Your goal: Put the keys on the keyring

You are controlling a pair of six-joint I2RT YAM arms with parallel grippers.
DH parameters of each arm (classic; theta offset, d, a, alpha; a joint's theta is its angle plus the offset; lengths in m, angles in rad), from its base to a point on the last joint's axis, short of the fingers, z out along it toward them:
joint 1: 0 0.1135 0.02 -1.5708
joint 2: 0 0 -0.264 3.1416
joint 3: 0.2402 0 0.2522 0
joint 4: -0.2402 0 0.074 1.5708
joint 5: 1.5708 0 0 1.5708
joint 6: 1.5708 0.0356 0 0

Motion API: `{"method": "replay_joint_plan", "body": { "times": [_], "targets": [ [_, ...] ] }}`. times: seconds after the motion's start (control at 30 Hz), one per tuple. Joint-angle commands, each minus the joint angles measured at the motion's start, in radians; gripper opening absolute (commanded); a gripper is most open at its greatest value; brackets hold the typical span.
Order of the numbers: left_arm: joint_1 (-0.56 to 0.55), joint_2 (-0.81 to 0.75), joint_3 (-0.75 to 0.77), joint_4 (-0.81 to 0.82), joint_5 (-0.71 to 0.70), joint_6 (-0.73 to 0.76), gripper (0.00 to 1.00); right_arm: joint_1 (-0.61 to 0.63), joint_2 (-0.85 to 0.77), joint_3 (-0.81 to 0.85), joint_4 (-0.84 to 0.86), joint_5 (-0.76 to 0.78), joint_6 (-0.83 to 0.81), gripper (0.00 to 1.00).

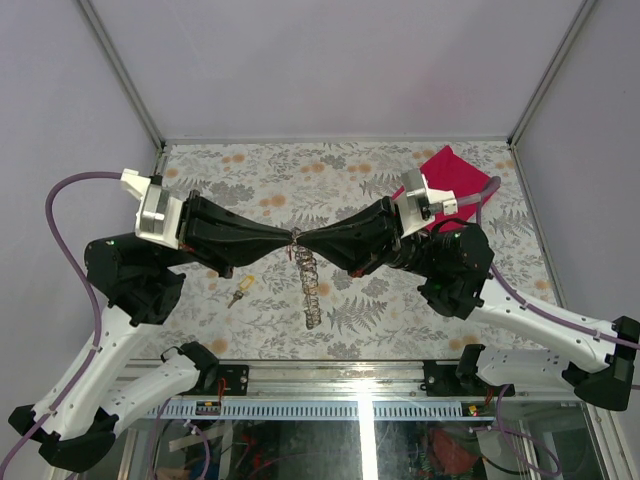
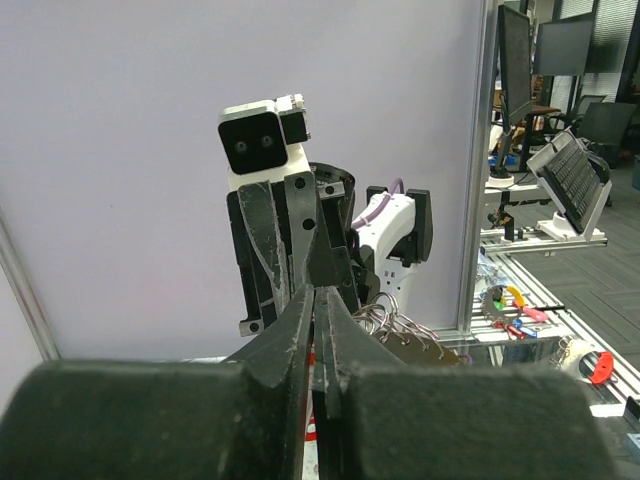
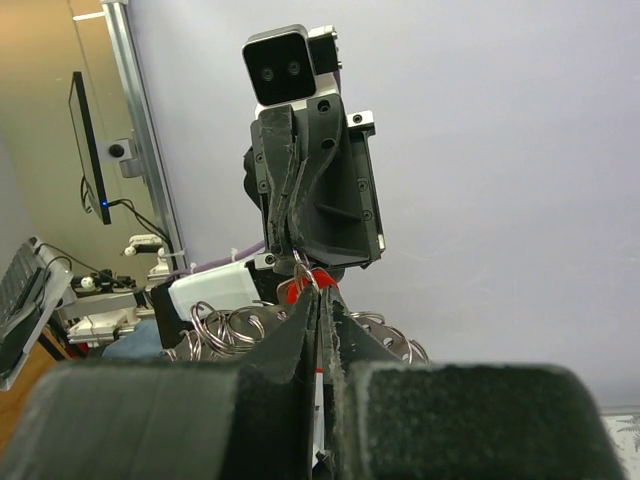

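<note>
Above the desk (image 1: 260, 185) you're mid-threading: left fingers (image 1: 255, 240) pinched shut on the keyring (image 1: 310, 290), right fingers (image 1: 338, 240) seemingly clamped on the red key (image 3: 298, 290); next ease it round the coil

Table (image 1: 300, 170): left gripper (image 1: 289, 239) comes in from the left and right gripper (image 1: 303, 240) from the right, meeting tip to tip over mid-table. Ring chain (image 1: 308, 285) runs from that junction toward the near edge. One key (image 1: 240, 292) lies on the table, left of the chain. Cloth (image 1: 455, 172) lies far right, partly behind the right arm.
</note>
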Motion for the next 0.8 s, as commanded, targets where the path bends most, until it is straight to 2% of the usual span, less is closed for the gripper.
{"method": "replay_joint_plan", "body": {
  "times": [0.0,0.67,0.77],
  "targets": [
    [-0.004,-0.010,0.013,-0.009,0.051,0.017,0.00,-0.002,-0.058,0.018,0.072,0.137,0.002,0.00],
    [-0.004,-0.013,0.021,-0.057,0.045,0.053,0.00,-0.001,-0.073,0.005,0.050,0.200,-0.008,0.00],
    [-0.004,-0.018,0.019,-0.073,0.035,0.064,0.06,-0.001,-0.074,0.003,0.055,0.200,-0.014,0.00]
  ]
}}
